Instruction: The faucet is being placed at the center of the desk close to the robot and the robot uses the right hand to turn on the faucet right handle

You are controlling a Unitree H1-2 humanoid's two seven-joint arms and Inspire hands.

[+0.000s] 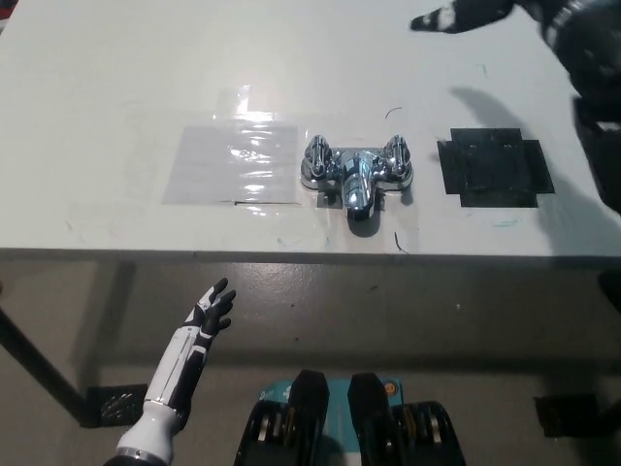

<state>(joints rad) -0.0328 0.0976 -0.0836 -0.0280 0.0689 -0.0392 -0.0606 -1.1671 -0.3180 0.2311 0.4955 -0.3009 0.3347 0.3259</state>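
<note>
The faucet sits on the desk. The right hand hovers spread and empty, well behind-right of it. If it came in fast, it could overshoot the right handle and strike the spout. The left hand idles loose-fingered, front-left.

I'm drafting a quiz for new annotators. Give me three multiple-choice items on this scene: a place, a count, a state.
1. Where is the black patch relative to the faucet? A) its left B) beneath it C) its right
2. How many handles has the faucet? A) one B) two C) three
3. The right robot hand is A) away from the faucet B) gripping a handle C) lying on the patch
Answers: C, the patch lies right of the faucet; B, one handle flanks the spout on each side; A, the hand is over the desk's far part.
</note>
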